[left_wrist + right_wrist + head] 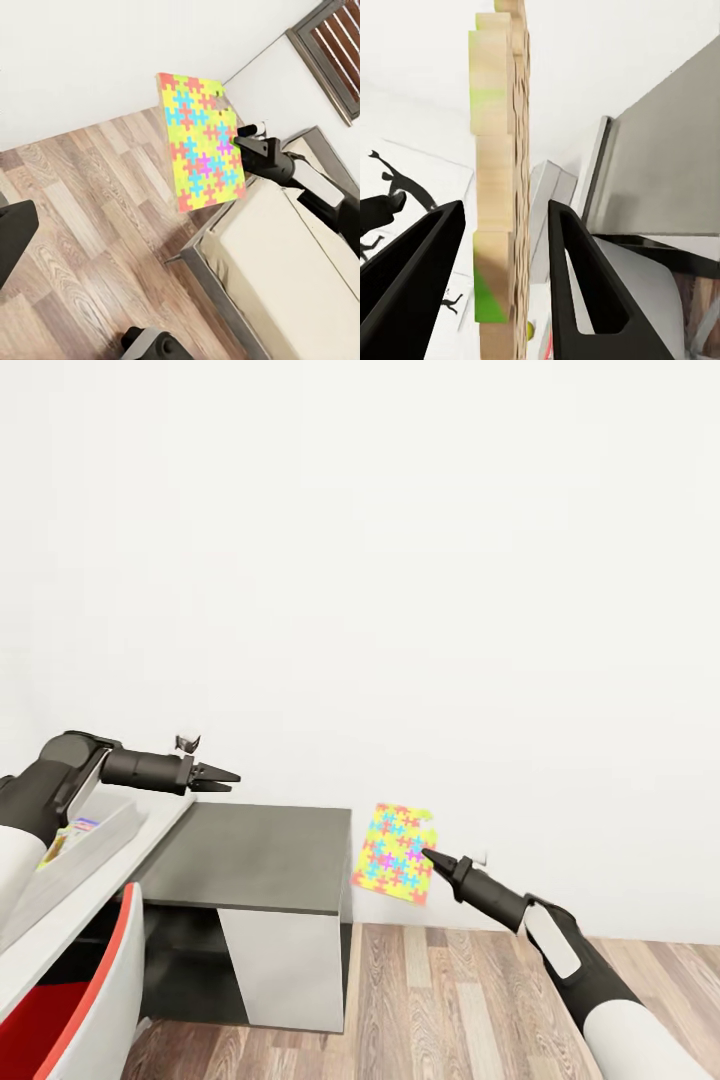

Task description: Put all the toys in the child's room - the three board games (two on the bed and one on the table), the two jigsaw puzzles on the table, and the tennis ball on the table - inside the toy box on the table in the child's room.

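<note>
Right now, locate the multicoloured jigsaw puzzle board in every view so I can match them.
Head view: the multicoloured jigsaw puzzle board sits lower centre, at the right tool, against the white wall.
Left wrist view: upper centre, above the wood floor.
Right wrist view: edge-on, between the two black fingers.
Shared landmark: the right tool.

Right claw [241, 133] grips jigsaw puzzle [199, 140] above wood floor [90, 210].

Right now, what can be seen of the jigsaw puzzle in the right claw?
The jigsaw puzzle is a thin flat board of interlocking yellow, pink, green and blue pieces. It hangs in the air, near upright, beside the dark-topped cabinet and above the wood floor. The right claw pinches one edge. In the right wrist view its edge looks like pale wood between the fingers.
</note>
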